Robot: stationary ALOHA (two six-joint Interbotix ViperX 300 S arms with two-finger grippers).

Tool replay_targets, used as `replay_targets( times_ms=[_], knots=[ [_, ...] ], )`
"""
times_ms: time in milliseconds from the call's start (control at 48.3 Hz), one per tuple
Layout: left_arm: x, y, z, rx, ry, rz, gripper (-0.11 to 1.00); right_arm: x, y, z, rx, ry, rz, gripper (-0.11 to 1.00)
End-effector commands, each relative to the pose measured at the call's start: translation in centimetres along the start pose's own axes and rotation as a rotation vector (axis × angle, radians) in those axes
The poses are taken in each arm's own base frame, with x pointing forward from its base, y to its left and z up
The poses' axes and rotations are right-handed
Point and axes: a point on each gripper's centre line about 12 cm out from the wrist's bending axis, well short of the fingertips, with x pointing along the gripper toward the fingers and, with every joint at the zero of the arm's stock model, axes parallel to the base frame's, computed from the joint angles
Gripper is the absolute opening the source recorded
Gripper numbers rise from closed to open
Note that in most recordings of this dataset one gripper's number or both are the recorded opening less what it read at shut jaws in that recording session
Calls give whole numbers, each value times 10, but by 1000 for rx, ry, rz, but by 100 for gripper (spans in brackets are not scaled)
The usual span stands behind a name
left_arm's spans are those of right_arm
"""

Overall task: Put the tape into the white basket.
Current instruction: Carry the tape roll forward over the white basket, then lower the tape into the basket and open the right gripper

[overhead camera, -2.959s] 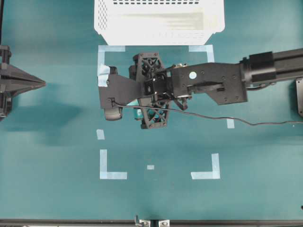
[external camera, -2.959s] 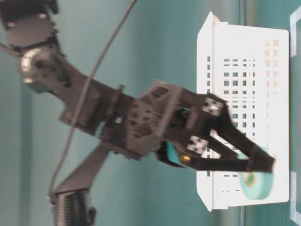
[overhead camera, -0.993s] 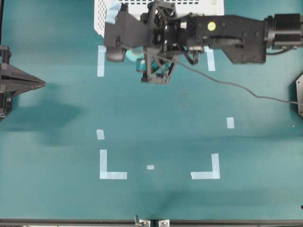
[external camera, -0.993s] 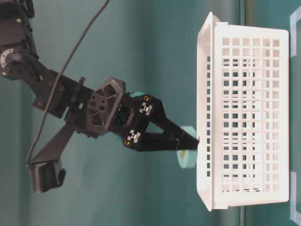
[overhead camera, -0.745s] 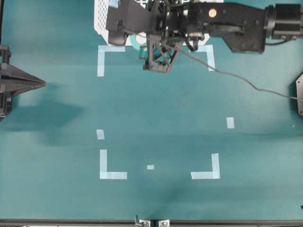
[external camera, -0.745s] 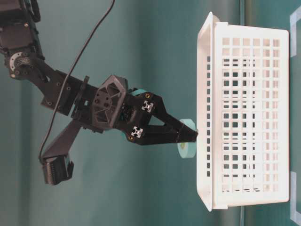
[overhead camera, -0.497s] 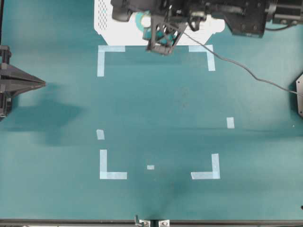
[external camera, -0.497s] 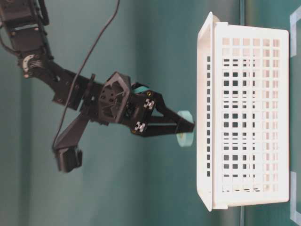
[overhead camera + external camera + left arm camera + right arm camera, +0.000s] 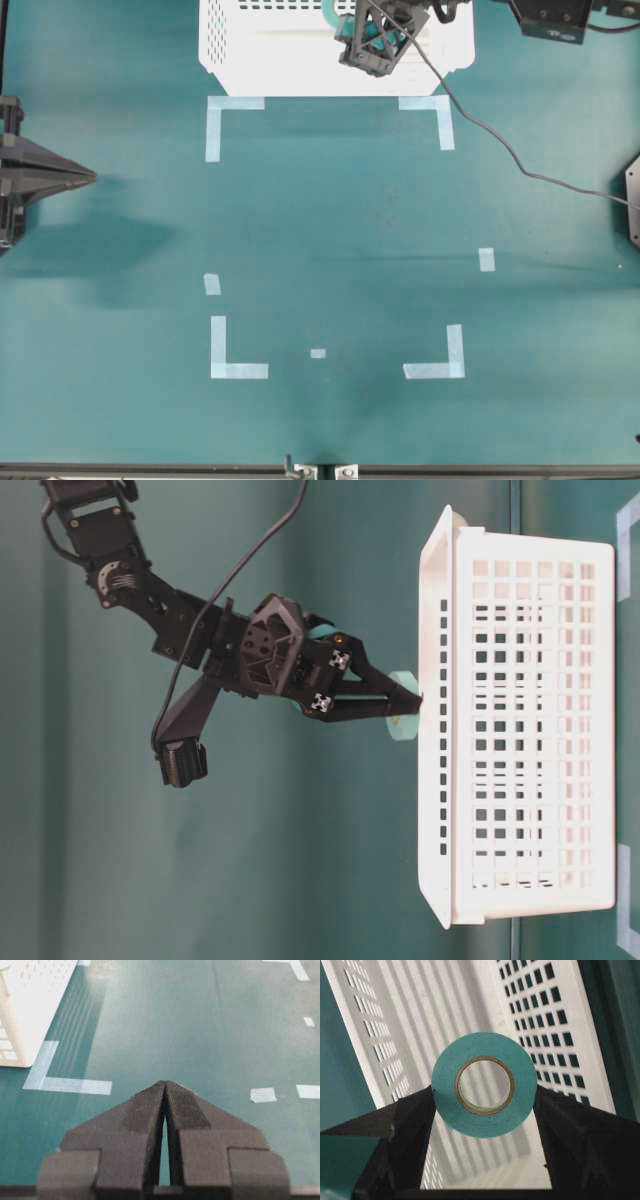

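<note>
The tape (image 9: 482, 1122), a light-teal ring with a pale core, is held flat between the fingers of my right gripper (image 9: 484, 1091), which is shut on its outer edge. In the table-level view the tape (image 9: 403, 721) and the right gripper (image 9: 405, 706) sit right at the rim of the white basket (image 9: 530, 730), above its opening. Through the ring, the right wrist view looks down into the basket's perforated walls (image 9: 555, 1020) and floor. My left gripper (image 9: 165, 1082) is shut and empty, low over the table at the left (image 9: 90, 178). The basket (image 9: 260, 50) stands at the table's far edge.
Pale-blue L-shaped strips (image 9: 228, 110) (image 9: 430, 110) (image 9: 235, 360) (image 9: 440, 360) mark a square on the teal table. Small scraps (image 9: 212, 284) (image 9: 486, 259) (image 9: 318, 353) lie flat. The right arm's cable (image 9: 500, 140) trails over the table. A basket corner (image 9: 20, 1010) shows in the left wrist view.
My right gripper has carried the tape up off the table and across to the basket, ending over its opening. The left arm has not moved.
</note>
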Motion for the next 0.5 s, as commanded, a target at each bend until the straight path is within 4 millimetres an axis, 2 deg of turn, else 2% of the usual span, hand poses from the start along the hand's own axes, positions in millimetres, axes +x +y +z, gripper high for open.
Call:
replay_targets(
  times_ms=[0, 145, 476],
  knots=[
    [1, 0, 10, 2, -20, 2, -11, -15, -4, 10, 7, -77, 5, 68],
    [1, 0, 9, 1, -19, 2, -11, -15, -7, 13, 19, -107, 7, 68],
    [1, 0, 10, 2, -20, 2, -11, -11, -9, 7, 15, -74, 1, 68]
  ],
)
